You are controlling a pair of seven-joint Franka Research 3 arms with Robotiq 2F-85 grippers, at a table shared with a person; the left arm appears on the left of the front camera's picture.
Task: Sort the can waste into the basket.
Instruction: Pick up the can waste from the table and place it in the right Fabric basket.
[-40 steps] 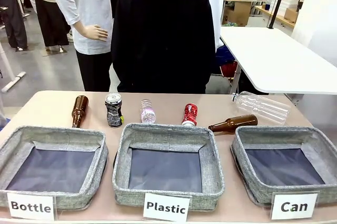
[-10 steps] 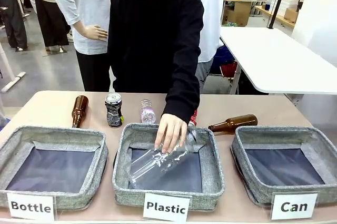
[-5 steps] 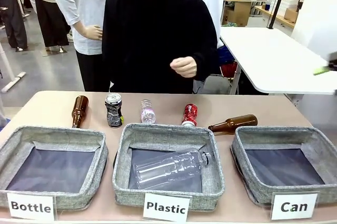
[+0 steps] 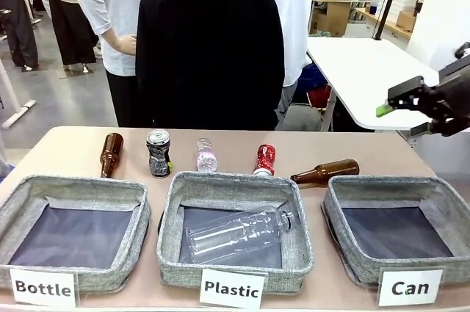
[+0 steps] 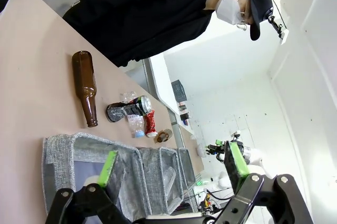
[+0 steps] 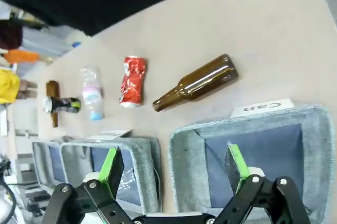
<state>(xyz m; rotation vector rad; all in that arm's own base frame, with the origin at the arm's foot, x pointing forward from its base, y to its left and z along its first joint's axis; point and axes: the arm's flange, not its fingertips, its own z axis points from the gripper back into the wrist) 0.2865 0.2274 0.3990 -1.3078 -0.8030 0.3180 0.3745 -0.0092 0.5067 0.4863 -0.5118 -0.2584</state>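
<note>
Risk: red can (image 6: 131, 81) lies just beside brown bottle (image 6: 202, 81), toward far edge of tabletop (image 4: 73, 147). My right pincer (image 4: 402, 116), wide & empty, cd clip that bottle.

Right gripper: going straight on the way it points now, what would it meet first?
Likely the Can basket: one wall sits between the open right gripper's fingertips in the wrist view, though depth is unclear.

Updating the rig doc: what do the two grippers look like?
Left gripper and right gripper look alike: black two-finger frames built from linkage bars with round silver pivot bolts, and flat bright green pads on the inner faces of the fingertips.
</note>
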